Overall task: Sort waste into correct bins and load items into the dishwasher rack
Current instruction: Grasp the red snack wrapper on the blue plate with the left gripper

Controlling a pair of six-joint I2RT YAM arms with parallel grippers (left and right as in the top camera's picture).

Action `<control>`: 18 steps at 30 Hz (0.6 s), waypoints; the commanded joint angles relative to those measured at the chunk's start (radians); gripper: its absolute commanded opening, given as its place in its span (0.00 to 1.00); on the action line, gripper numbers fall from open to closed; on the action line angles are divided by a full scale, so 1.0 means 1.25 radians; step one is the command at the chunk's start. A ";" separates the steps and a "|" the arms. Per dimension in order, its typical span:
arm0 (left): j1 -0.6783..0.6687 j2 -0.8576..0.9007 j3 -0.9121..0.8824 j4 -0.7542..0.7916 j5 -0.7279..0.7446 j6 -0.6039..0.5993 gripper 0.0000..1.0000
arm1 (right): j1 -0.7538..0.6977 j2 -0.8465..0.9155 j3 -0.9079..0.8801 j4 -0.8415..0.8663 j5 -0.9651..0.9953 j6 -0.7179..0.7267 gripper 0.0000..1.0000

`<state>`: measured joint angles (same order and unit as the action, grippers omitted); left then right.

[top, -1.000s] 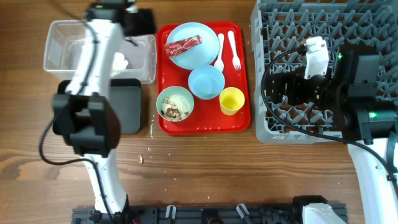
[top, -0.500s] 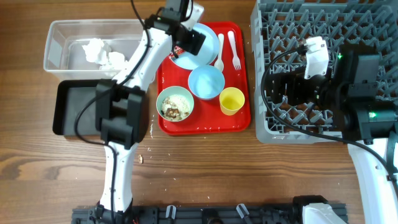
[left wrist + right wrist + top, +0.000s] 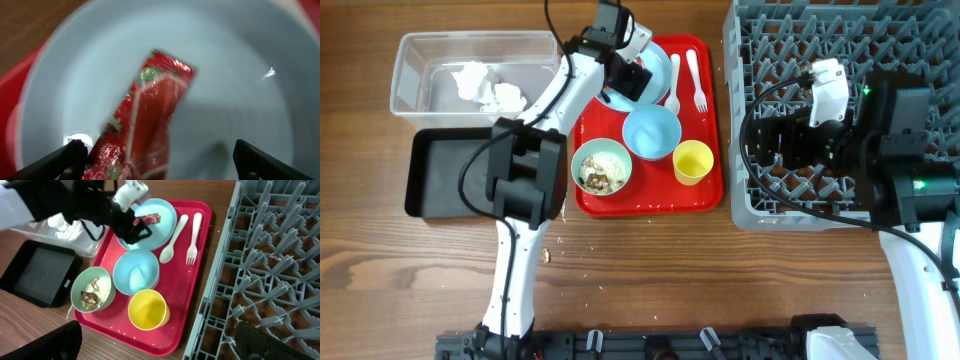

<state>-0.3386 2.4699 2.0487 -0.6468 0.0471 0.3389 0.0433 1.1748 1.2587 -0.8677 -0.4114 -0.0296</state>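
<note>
1. Two tissue (image 3: 485, 85) lumps in clear tub (image 3: 420, 100); black tray (image 3: 450, 175) just beside.
2. Left claw (image 3: 160, 157) spread wide, low over plate (image 3: 240, 75) on red tray (image 3: 650, 200), one finger either side of wrapper (image 3: 150, 115).
3. Wrapper: red, crinkled, green-white print, flat on plate, blurred.
4. Scrap bowl (image 3: 602, 165), blue bowl (image 3: 651, 131), cup (image 3: 692, 162) near plate; spoon (image 3: 674, 85), fork (image 3: 696, 80) to its right.
5. Rack (image 3: 770, 40) far right; right claw (image 3: 162, 347) wide, holding nothing.
</note>
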 commanded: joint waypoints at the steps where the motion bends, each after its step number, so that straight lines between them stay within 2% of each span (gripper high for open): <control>1: 0.006 0.042 0.010 0.001 0.004 0.019 0.94 | 0.003 0.005 0.019 -0.002 -0.013 0.005 1.00; 3: 0.006 0.044 0.010 0.002 0.004 0.019 0.91 | 0.003 0.005 0.019 -0.002 -0.013 0.005 1.00; 5: 0.006 0.044 0.010 0.001 0.004 0.019 0.82 | 0.003 0.005 0.019 -0.001 -0.013 0.005 1.00; 6: 0.006 0.044 0.010 0.001 0.004 0.019 0.74 | 0.003 0.005 0.019 -0.001 -0.013 0.005 1.00; 7: 0.006 0.044 0.010 0.001 0.004 0.016 0.64 | 0.003 0.005 0.019 -0.001 -0.013 0.005 0.99; 9: 0.006 0.044 0.010 -0.002 0.004 0.016 0.31 | 0.003 0.005 0.019 -0.002 -0.013 0.005 1.00; 11: 0.005 0.044 0.010 -0.005 0.003 -0.013 0.04 | 0.003 0.005 0.019 -0.001 -0.013 0.005 0.99; 18: 0.018 -0.001 0.012 -0.012 0.003 -0.200 0.04 | 0.003 0.005 0.019 -0.001 -0.013 0.005 0.99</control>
<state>-0.3347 2.4821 2.0567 -0.6430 0.0608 0.2317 0.0433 1.1748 1.2594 -0.8688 -0.4114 -0.0296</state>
